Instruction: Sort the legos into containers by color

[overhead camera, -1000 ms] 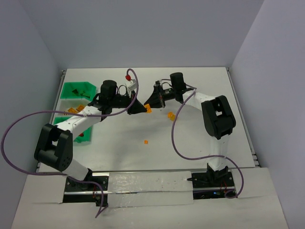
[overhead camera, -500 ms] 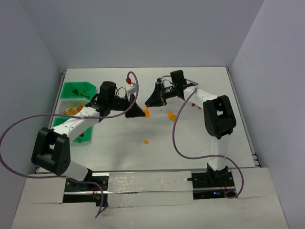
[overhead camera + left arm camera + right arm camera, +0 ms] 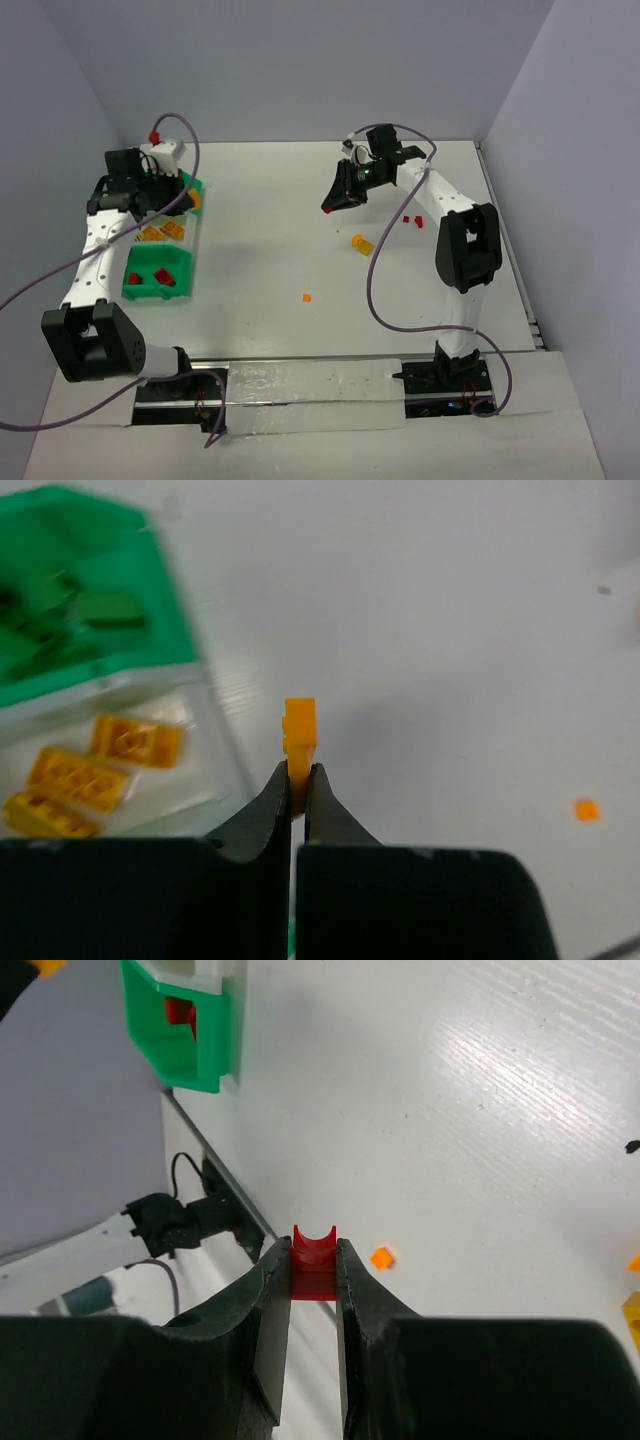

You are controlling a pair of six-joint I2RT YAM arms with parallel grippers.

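Note:
My left gripper [image 3: 299,775] is shut on a thin orange lego [image 3: 300,728], held over the table just right of the containers [image 3: 150,293]. In the left wrist view the whitish bin [image 3: 215,735] holds orange legos [image 3: 135,742]. The green bin [image 3: 150,590] beyond it holds green ones. From above, the left gripper [image 3: 186,199] hangs at the row's right rim. My right gripper [image 3: 314,1252] is shut on a red lego [image 3: 314,1260], raised above the table's middle [image 3: 329,206]. Loose legos lie on the table: an orange-yellow one [image 3: 361,242], a tiny orange one [image 3: 306,297] and two red ones [image 3: 407,218].
The near green bin [image 3: 190,1060] holds red bricks [image 3: 158,274]. The left arm covers much of the far green bin from above. Purple cables loop off both arms. Grey walls close in the table at the left, back and right.
The left arm has swung from the table's middle leftwards to the containers, carrying the orange lego. The right gripper has shifted slightly right and farther back with its red lego.

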